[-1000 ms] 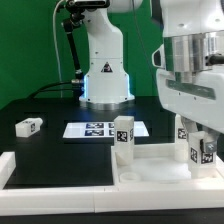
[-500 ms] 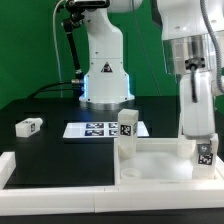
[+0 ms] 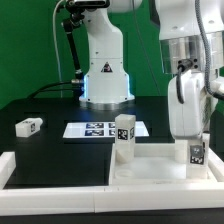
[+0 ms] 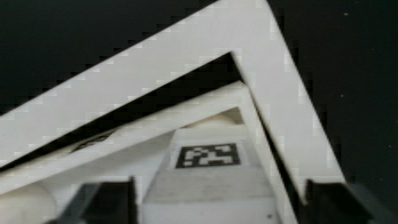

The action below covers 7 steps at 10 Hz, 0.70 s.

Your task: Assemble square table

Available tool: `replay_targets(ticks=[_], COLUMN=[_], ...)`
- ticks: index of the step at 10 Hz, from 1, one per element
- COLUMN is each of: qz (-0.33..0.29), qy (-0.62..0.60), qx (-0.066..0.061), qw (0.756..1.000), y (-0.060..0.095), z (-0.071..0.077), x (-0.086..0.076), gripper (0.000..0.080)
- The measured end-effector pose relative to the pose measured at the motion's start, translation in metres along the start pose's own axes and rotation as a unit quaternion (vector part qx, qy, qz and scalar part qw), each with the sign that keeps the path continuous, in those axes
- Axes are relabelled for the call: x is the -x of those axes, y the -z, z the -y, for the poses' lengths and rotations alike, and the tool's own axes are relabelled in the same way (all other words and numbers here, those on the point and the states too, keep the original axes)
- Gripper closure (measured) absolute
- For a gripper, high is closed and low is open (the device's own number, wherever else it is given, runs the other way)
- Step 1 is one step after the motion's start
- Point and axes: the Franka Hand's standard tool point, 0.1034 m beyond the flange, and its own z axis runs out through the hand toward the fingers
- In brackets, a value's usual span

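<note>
The square tabletop, a white slab with a raised rim, lies at the front of the exterior view's right. One white leg stands upright at its far-left corner, tag facing the camera. My gripper reaches straight down over the slab's right corner and is opening around a second upright leg. In the wrist view that leg fills the space between my dark fingers, my gripper opening around it, with the slab's white rim behind. A third leg lies loose on the black table at the left.
The marker board lies flat in the middle of the black table. A long white border rail runs along the front left. The robot base stands at the back, before a green backdrop.
My wrist has turned over the right corner: the gripper body showed its broad side, now its narrow side. The second leg's tag has shifted a little to the left with it.
</note>
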Motion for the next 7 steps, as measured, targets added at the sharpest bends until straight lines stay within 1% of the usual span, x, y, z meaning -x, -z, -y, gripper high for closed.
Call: replay_targets(ticks=[1,2,3,4,5,6,7], qz=[0.000,0.001,0.006,0.011,0.014,0.018,0.018], qy=[0.000,0.006,0.026,0.039,0.048,0.059,0.064], qx=[0.000,-0.002,-0.008,-0.016,-0.022,-0.029,-0.033], qw=[1.000,1.000,1.000,0.999,0.998,0.998,0.997], y=[0.000,0.002,0.013,0.028,0.040,0.054,0.060], z=[0.000,0.001,0.001,0.000,-0.001,0.001,0.005], x=[0.000,0.000,-0.005,-0.013,-0.022,-0.030,-0.037], gripper=[0.0176,0.0176,0.0158,0.0152,0.0152,0.0151,0.0151])
